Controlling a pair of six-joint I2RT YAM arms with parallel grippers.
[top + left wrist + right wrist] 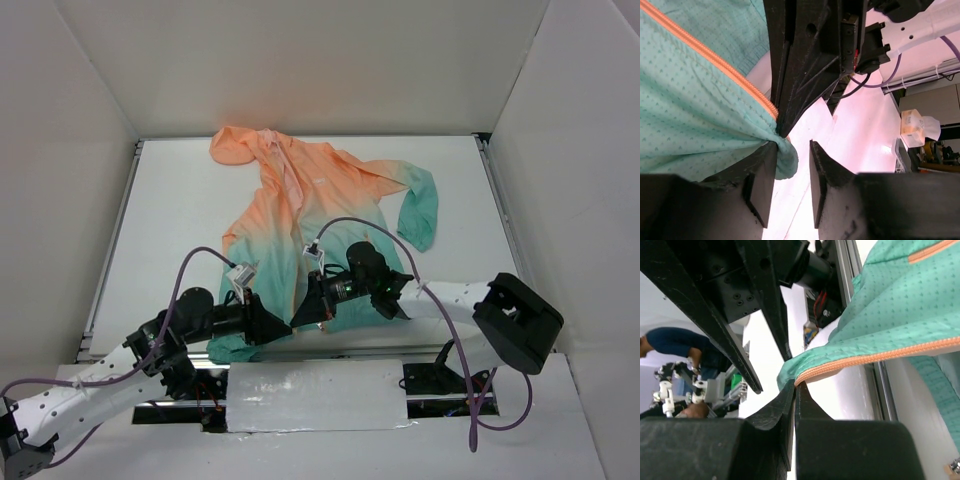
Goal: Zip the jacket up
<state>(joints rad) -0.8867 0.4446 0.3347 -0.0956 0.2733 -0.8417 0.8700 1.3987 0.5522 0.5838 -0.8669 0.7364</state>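
Observation:
The jacket (300,200) lies flat on the white table, its peach hood at the far left and its teal hem nearest the arms. Both grippers meet at the hem's lower corner. My right gripper (795,384) is shut on the jacket's hem corner, right at the bottom end of the orange zipper (880,357). In the left wrist view that right gripper (780,131) comes down from above, pinching the teal cloth (690,100) beside the zipper (715,57). My left gripper (793,145) stands open; the hem corner rests against its left fingertip, with nothing held between the fingers.
White walls enclose the table on three sides. A silver taped plate (315,395) lies between the arm bases at the near edge. Purple cables (345,222) loop above both wrists. Metal rails (110,240) run along the table's sides.

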